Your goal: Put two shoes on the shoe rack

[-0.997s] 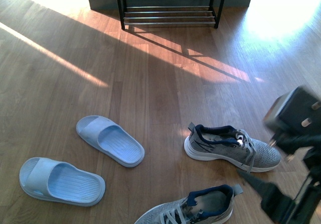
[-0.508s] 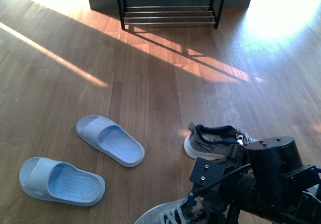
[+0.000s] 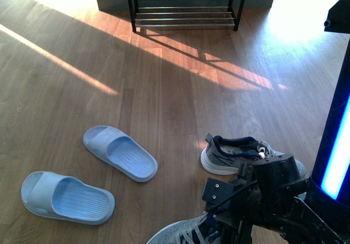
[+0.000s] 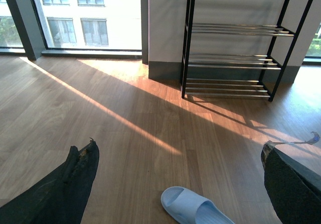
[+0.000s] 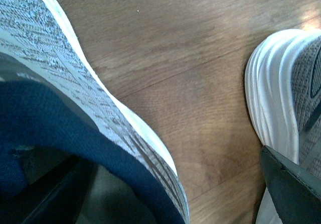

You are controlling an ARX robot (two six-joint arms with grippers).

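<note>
Front view, from the left: two pale blue slides lie soles down on the wooden floor [image 3: 164, 91], the nearer slide [image 3: 68, 198] by the left edge and the farther slide [image 3: 120, 152] just beside it, not touching. Across the floor, near the middle, stands the shoe rack [image 3: 186, 6] against the wall, well apart from all the shoes, with sunlit stripes in front of it. Further right, the near sneaker [image 3: 175, 236] is cut off by the bottom edge. The far sneaker [image 3: 229, 154] stands on its sole with its heel to the left. The black right arm [image 3: 268, 195] reaches down over both sneakers and hides the far one's toe. In the left wrist view the left fingers [image 4: 70, 184] are spread wide and hold nothing, with a pale blue slide [image 4: 195, 206] on the floor between them and the rack beyond. In the right wrist view the right fingers [image 5: 291, 189] are apart, not clamped. One sits inside the near sneaker's navy-lined opening, the other outside by the far sneaker's white sole, so the grey knit collar lies between them
</note>
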